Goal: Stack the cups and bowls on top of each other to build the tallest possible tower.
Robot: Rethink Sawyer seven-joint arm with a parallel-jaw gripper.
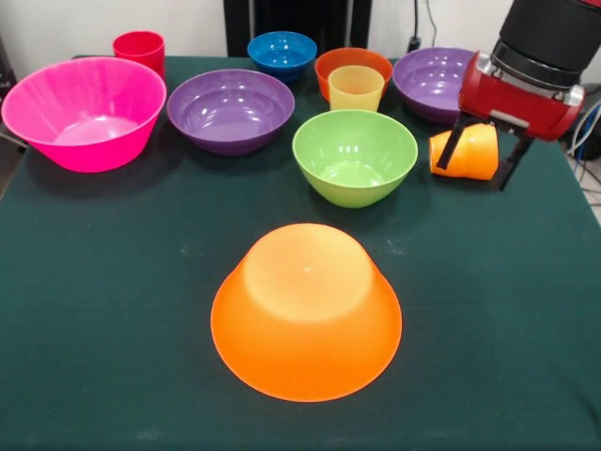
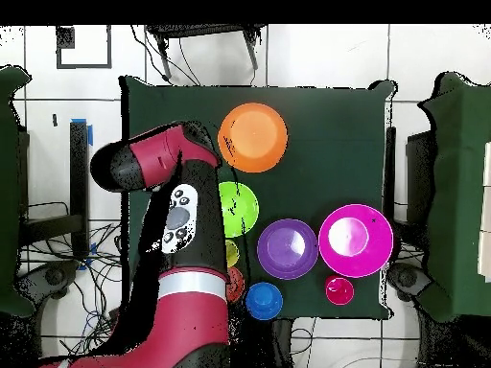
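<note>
The big orange bowl (image 1: 305, 310) lies upside down at the front centre; it also shows in the overhead view (image 2: 252, 137). The orange cup (image 1: 470, 148) lies on its side at the right. My gripper (image 1: 471, 177) is open, and its fingers (image 1: 451, 146) are above and in front of that cup. Behind stand the green bowl (image 1: 355, 155), the pink bowl (image 1: 84, 113), two purple bowls (image 1: 230, 110) (image 1: 437, 83), the blue bowl (image 1: 282, 52) and the orange-red bowl (image 1: 352, 62). The pale yellow cup (image 1: 356, 87) stands upright just in front of the orange-red bowl. The red cup (image 1: 139, 47) stands at the far left.
The dark green cloth-covered table (image 1: 113, 310) ends close to the right of the gripper. In the overhead view my arm (image 2: 177, 220) covers the gripper, the orange cup and one purple bowl.
</note>
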